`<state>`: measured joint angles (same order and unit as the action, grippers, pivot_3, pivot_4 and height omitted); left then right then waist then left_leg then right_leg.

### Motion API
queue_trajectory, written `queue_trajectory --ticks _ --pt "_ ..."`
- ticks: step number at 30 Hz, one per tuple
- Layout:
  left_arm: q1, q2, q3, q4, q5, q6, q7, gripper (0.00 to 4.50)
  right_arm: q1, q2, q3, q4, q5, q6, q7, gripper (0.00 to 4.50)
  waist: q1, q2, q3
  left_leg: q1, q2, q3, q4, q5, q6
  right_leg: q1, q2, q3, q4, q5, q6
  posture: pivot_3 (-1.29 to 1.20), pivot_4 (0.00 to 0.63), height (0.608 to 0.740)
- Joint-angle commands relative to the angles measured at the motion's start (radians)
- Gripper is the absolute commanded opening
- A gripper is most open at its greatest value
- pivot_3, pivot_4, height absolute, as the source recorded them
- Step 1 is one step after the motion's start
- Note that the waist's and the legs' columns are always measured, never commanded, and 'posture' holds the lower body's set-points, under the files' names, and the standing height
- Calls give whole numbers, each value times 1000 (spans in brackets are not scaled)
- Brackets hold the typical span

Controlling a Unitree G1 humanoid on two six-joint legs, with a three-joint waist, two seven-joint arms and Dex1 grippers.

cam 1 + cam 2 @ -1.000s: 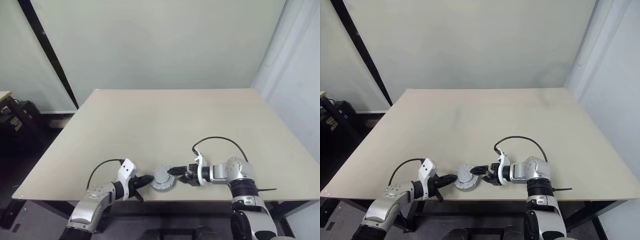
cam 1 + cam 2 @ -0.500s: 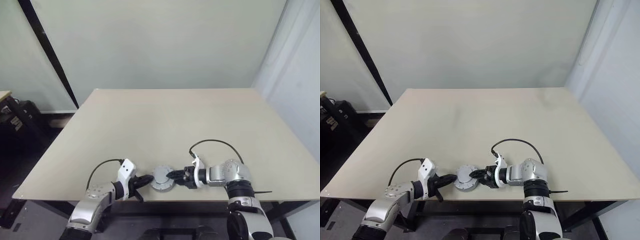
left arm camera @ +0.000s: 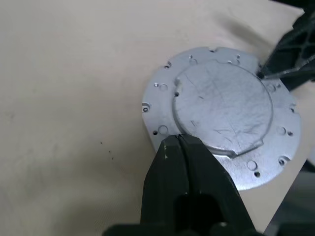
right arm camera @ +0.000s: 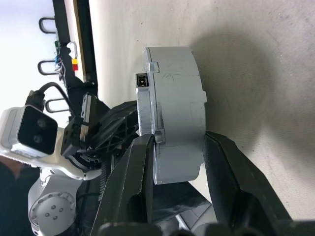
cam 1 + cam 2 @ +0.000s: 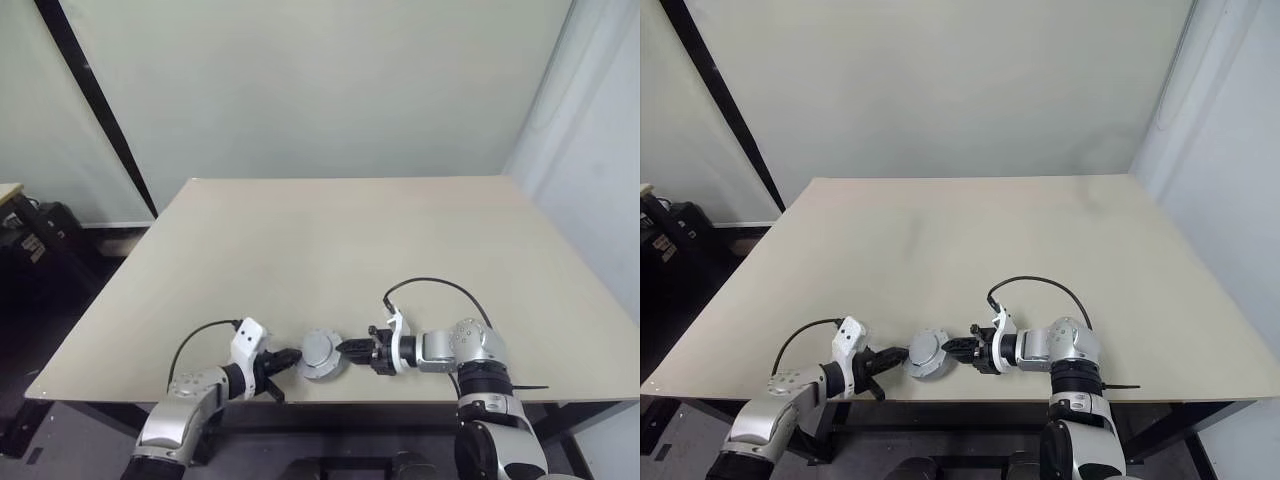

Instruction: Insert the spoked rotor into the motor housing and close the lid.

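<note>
The motor housing (image 5: pixel 320 353) is a squat silvery round body near the table's front edge, slightly tilted. The lid (image 3: pixel 224 110) lies flat over its top, a silvery disc with a raised round plate. My left gripper (image 5: pixel 292 355) is shut, and its tips (image 3: pixel 177 140) rest against the edge of that plate. My right gripper (image 5: pixel 345 349) comes in from the other side. Its fingers (image 4: pixel 142 167) clasp the housing (image 4: pixel 177 113) across its height, one on the top flange and one under the base. The spoked rotor is hidden.
The beige table (image 5: pixel 330 250) stretches away behind the housing, and its front edge (image 5: pixel 300 396) runs just below both grippers. A black cable (image 5: pixel 440 283) loops over my right wrist. A dark slanted pole (image 5: pixel 95 100) stands beyond the table's left back corner.
My right gripper's fingers have narrowed from wide open to a clasp on the housing, which now sits a little tilted. The left gripper has stayed at the lid's edge.
</note>
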<state>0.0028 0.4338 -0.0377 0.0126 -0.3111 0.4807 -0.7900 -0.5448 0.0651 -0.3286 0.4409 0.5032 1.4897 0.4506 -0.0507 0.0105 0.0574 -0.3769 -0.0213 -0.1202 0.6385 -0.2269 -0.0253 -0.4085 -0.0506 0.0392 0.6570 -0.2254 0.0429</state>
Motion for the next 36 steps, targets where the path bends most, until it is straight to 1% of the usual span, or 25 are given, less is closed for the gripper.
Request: queue_trajectory --ticks 1,3,6,11,16,23,28,33,36 --pt "-29 -3 24 -47 -64 60 -15 927 -4 26 31 -14 20 13 -13 1226 -3 0 0 0 0 0 0 0 0 0 0 0 0 0 0 0 0 740" --pt "-30 6 72 -59 -114 108 -29 1563 -4 27 31 -16 24 13 -17 1225 -6 0 0 0 0 0 -1 0 0 0 0 0 0 0 0 0 0 740" --pt "-31 17 150 -69 -184 161 -31 2658 -2 29 31 -23 32 13 -17 1225 -16 -1 0 -1 0 0 -3 0 0 -1 0 0 -1 0 0 0 0 740" --pt "-21 27 293 -93 -321 277 14 4452 5 40 13 -37 50 17 -15 1221 -36 -1 0 0 1 0 -7 0 0 -2 1 0 -1 0 0 0 0 740" --pt "-4 -15 375 -115 -421 362 89 4500 6 63 -38 -49 93 24 -2 1218 -44 -1 0 -1 1 0 -7 0 0 -1 1 0 -3 0 0 0 0 740" --pt "23 -50 409 -134 -549 477 136 4500 -2 105 -110 -75 150 44 4 1212 -45 -4 2 -1 1 0 -7 0 0 -2 1 0 -3 1 1 0 0 740" --pt "28 -88 437 -130 -639 541 188 4500 -10 127 -136 -94 187 61 3 1212 -45 -5 3 -1 1 0 -7 0 0 -1 0 0 -4 0 0 0 0 740" --pt "28 -126 429 -105 -683 584 231 4500 -21 148 -144 -115 214 77 -7 1212 -45 -5 3 -1 1 0 -8 0 0 -2 0 0 -4 0 0 0 0 740" --pt "21 -139 414 -84 -681 596 243 4500 -26 156 -144 -124 225 81 -12 1212 -45 -5 3 -1 1 0 -8 0 0 -2 1 0 -4 0 0 0 0 740"
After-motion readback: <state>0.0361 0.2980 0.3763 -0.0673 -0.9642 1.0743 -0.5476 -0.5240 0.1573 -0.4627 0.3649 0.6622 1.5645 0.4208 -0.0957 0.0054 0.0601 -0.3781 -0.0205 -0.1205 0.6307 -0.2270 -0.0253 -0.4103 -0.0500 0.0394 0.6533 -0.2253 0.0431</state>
